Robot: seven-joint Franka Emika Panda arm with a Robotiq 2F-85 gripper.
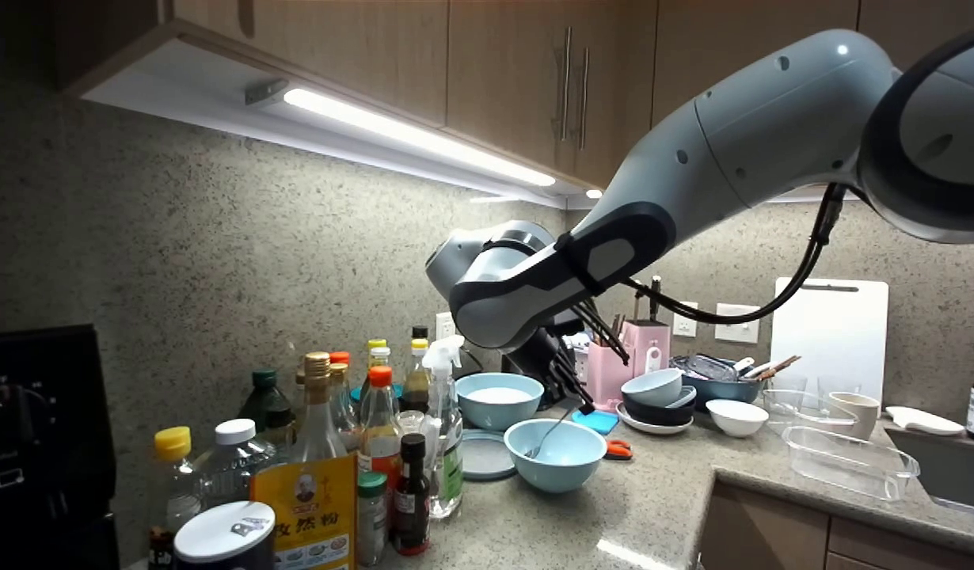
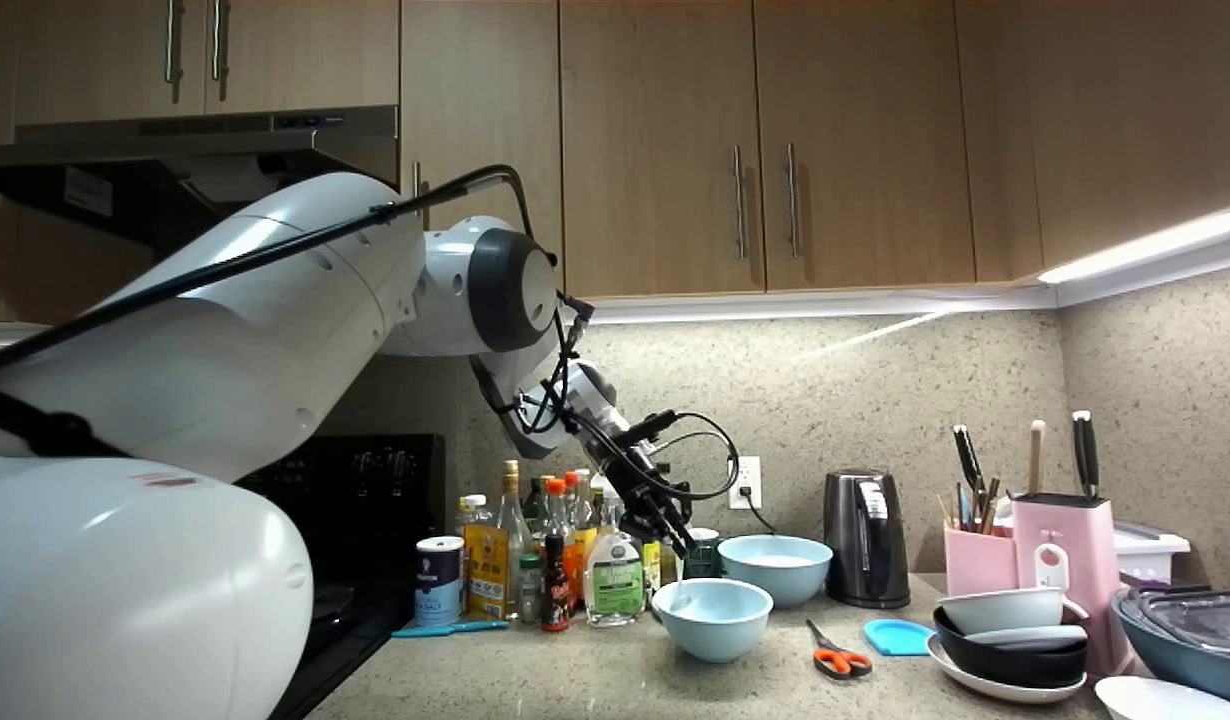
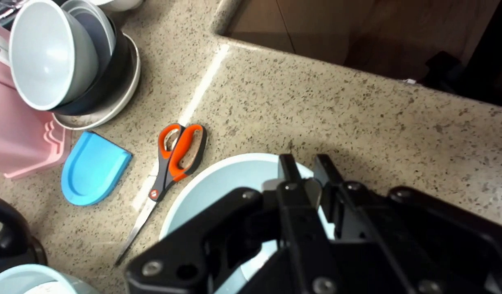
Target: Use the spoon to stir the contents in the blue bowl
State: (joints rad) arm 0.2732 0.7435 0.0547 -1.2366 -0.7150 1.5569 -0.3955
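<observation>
The blue bowl is light turquoise and stands on the counter in both exterior views (image 1: 562, 476) (image 2: 715, 638). Its inside wall also shows in the wrist view (image 3: 226, 181). A spoon (image 1: 544, 438) leans in it, lower end inside, handle rising past the rim; it also shows in an exterior view (image 2: 679, 572). My gripper (image 1: 584, 404) points down above the bowl's rim (image 2: 685, 546). In the wrist view its fingers (image 3: 304, 160) stand a narrow gap apart, with the grey spoon handle's end between them, seemingly clamped. Fingers and arm hide most of the bowl's inside; its contents are unclear.
Scissors (image 3: 181, 155) and a blue flat scoop (image 3: 96, 169) lie beside the bowl. A second light blue bowl (image 2: 775, 575) with white contents stands behind. Several bottles (image 2: 615, 580), a kettle (image 2: 868, 540) and stacked bowls (image 2: 1015, 650) are near. The counter edge (image 3: 336, 67) is in front.
</observation>
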